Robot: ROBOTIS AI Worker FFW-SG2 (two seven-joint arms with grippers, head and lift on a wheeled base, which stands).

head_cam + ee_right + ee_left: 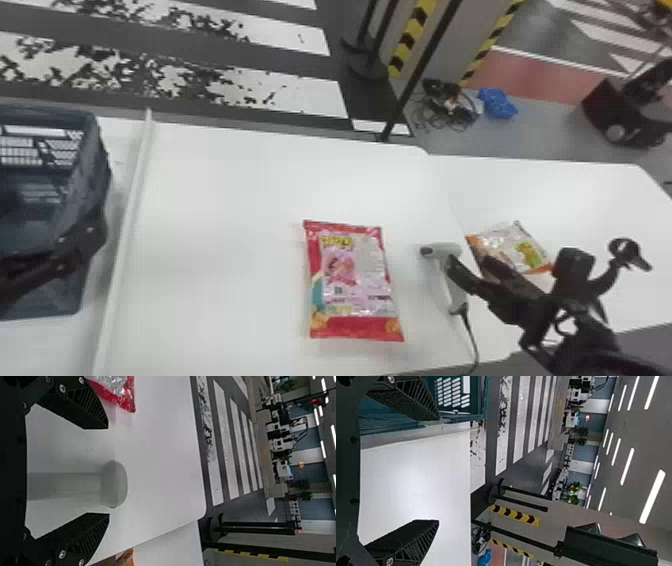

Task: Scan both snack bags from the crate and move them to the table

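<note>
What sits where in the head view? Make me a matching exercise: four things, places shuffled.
Things
1. crate
2. red bag
3. scanner
4. orange and white bag

Places
A. between the two bags
B. right of the scanner
C. at the left edge
D. between crate and scanner

Pairs: 1-C, 2-D, 3-A, 4-B
</note>
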